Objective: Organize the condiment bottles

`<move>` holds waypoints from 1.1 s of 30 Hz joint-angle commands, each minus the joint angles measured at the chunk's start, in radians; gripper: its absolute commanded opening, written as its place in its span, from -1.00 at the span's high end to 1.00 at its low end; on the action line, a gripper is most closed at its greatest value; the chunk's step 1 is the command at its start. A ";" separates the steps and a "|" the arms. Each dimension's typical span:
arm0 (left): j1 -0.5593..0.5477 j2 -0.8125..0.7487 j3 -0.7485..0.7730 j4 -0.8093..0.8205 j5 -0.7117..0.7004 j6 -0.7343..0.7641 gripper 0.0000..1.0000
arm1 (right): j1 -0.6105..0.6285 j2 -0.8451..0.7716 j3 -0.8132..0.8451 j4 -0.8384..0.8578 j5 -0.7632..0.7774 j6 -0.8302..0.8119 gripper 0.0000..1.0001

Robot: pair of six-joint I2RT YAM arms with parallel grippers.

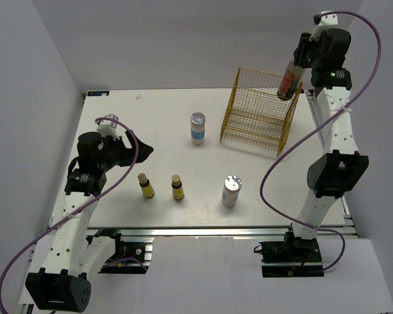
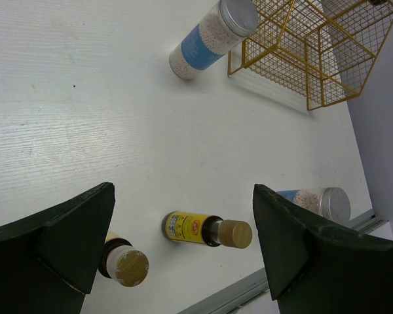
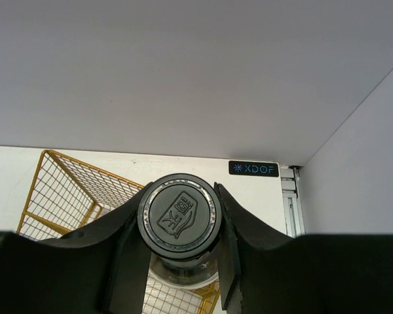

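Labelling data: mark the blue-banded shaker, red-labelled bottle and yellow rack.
blue-banded shaker (image 1: 197, 133), top external view, blue band.
red-labelled bottle (image 1: 287, 84), top external view, red label.
yellow rack (image 1: 249, 147), top external view, near bottom edge.

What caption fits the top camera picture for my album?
Right gripper holds the amber bottle over the rack; left gripper hangs open.

2 white shakers are standing: far shaker (image 1: 197, 128) mid-table, near shaker (image 1: 230, 191) by the near edge | 2 tiny brown bottles are standing by the near edge: left tiny bottle (image 1: 146, 186), right tiny bottle (image 1: 177, 188) | 1 tall black-cap bottle (image 1: 288, 81) is hanging over the far right corner | 1 yellow rack (image 1: 257, 108) is sitting there
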 commanded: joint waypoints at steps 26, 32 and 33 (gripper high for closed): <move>-0.001 -0.003 0.005 0.019 0.020 -0.018 -0.91 | 0.011 0.042 -0.206 0.279 0.014 -0.035 0.87; -0.001 -0.006 -0.003 0.019 0.018 -0.022 -0.91 | 0.019 0.034 -0.239 0.280 0.002 -0.045 0.42; -0.001 -0.008 -0.004 0.020 0.020 -0.022 -0.91 | 0.019 0.030 -0.245 0.280 -0.003 -0.044 0.34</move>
